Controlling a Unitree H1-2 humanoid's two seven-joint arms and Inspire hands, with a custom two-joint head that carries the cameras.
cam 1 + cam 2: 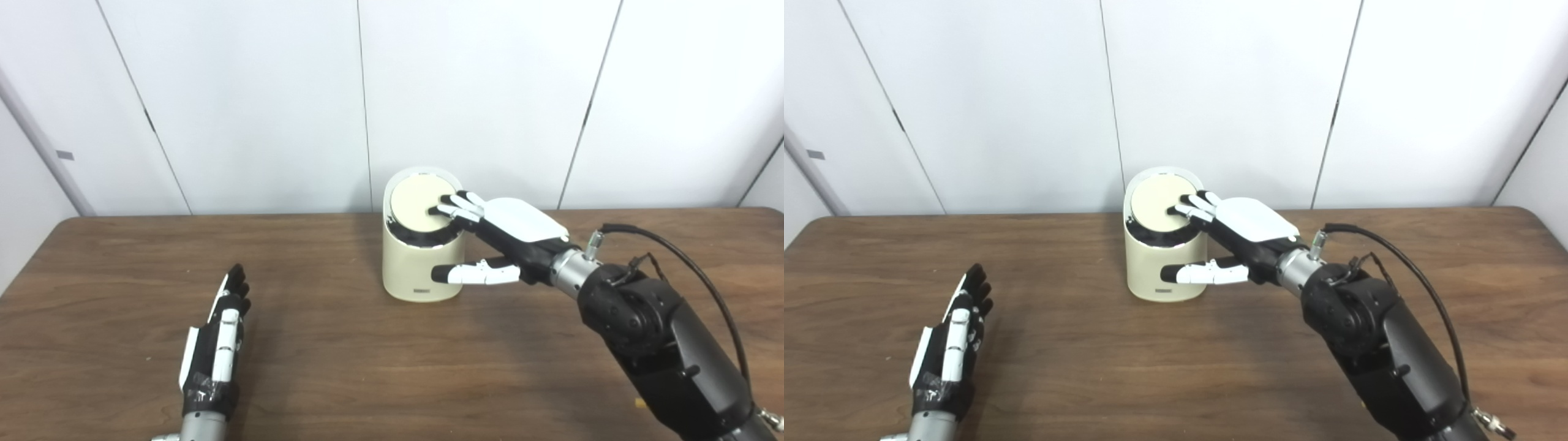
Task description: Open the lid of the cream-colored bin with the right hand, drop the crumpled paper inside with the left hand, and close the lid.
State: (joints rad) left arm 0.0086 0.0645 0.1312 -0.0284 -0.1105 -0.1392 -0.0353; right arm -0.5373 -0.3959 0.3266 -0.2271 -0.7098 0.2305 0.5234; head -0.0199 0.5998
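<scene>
While right hand fingers press the lid, left hand is held above the table, empty.

Looks like a lab test bay here: plain white wall panels run across from ten to two o'clock, one bare wood-grain counter below them, no household clutter around.
</scene>
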